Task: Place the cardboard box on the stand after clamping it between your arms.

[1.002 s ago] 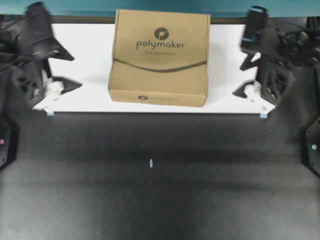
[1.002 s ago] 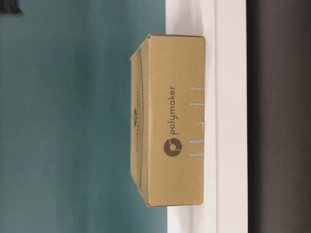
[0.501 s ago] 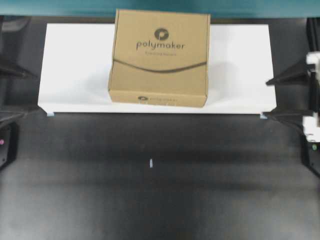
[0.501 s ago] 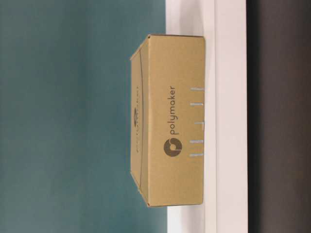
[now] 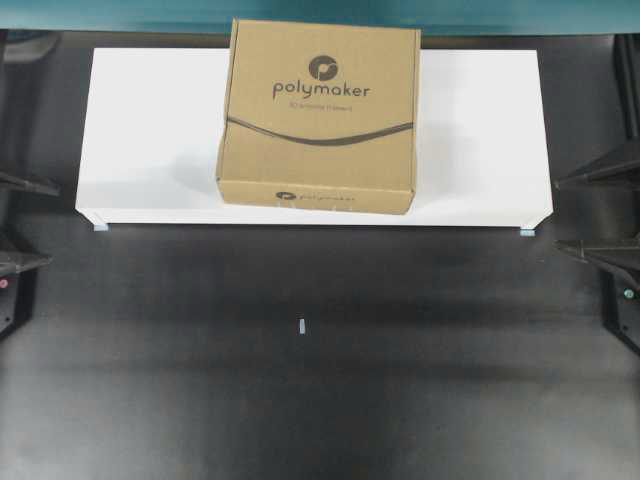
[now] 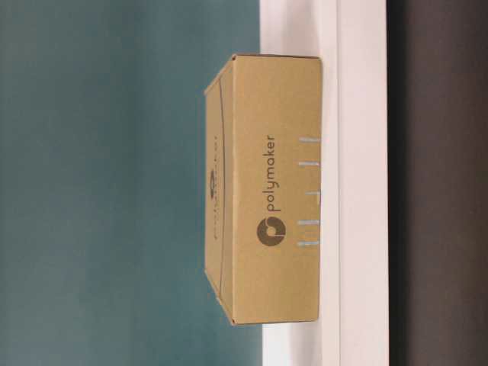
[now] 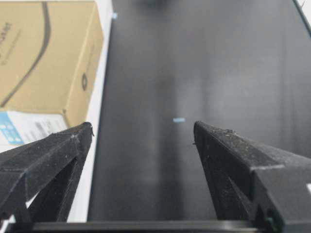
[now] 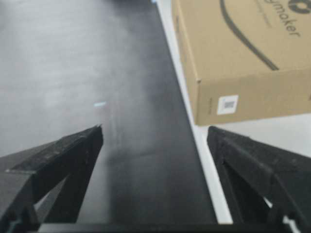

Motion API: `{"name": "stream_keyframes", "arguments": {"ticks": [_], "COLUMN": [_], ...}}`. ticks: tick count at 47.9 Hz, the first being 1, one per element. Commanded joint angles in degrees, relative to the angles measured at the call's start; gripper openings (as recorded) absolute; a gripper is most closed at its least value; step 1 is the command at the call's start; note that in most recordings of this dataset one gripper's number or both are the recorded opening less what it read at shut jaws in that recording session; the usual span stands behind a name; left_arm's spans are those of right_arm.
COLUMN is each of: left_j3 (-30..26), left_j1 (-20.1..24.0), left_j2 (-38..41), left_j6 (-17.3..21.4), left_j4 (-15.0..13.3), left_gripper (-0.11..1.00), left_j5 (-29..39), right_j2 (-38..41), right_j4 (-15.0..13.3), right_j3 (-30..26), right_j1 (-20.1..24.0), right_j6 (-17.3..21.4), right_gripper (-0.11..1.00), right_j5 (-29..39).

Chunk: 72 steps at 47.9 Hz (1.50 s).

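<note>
From the left wrist view, the left gripper (image 7: 143, 128) has its jaws spread wide with nothing between them; bare black tabletop (image 7: 204, 68) fills the gap and runs on far ahead, marked only by a small pale tape mark (image 7: 179, 120) just beyond the fingertips. Past the left-hand finger tip lies the white stand (image 7: 99, 111), its long front edge running away into the distance, and on it the cardboard box (image 7: 46, 58), whose near corner sits just back from that edge. The fingers touch neither stand nor box.

The right gripper (image 8: 154, 128) is likewise splayed and holding nothing. Between its jaws the stand's front edge recedes, with open tabletop off the left-hand finger and the box beyond the right-hand finger tip, a small white label on its near side wall. There is a clear gap between fingertip and box.

From overhead, only the finger tips of each gripper show at the side borders, left (image 5: 25, 222) and right (image 5: 600, 212), each just outside the stand's short ends. The box sits flat on the stand's middle, its front wall close to the stand's front edge and its back edge near the stand's back, with bare white surface (image 5: 140, 130) on both sides
</note>
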Motion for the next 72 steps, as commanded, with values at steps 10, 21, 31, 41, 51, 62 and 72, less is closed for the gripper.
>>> {"name": "stream_keyframes", "arguments": {"ticks": [10, 21, 31, 41, 51, 62, 72], "left_j3": [-0.35, -0.26, 0.26, 1.32, 1.49, 1.67, 2.90], "left_j1": [0.00, -0.09, 0.00, -0.09, 0.00, -0.09, 0.00], "left_j2": [1.05, 1.14, 1.32, 1.32, 1.32, 1.05, 0.79], "left_j6": [-0.09, -0.18, -0.18, -0.09, -0.09, 0.00, -0.09], "left_j4": [0.09, 0.09, 0.09, 0.09, 0.09, 0.09, 0.09], "left_gripper": [0.82, 0.82, 0.82, 0.82, 0.82, 0.82, 0.82], "left_j5": [-0.88, -1.23, -3.78, -5.19, -5.63, -5.71, -5.71], "right_j2": [0.53, 0.53, 0.53, 0.62, 0.53, 0.53, 0.44], "right_j4": [0.18, 0.26, 0.18, 0.18, 0.18, 0.26, 0.26], "right_j3": [0.00, 0.44, 0.70, 0.97, 1.41, 2.20, 3.60], "right_j1": [0.26, 0.26, 0.26, 0.26, 0.26, 0.26, 0.26], "right_j6": [0.44, 0.62, 0.70, 0.62, 0.62, 0.70, 0.70], "right_gripper": [0.82, 0.82, 0.82, 0.82, 0.82, 0.82, 0.82], "right_j5": [-0.79, -0.97, -2.37, -2.37, -2.90, -3.87, -5.80]}}
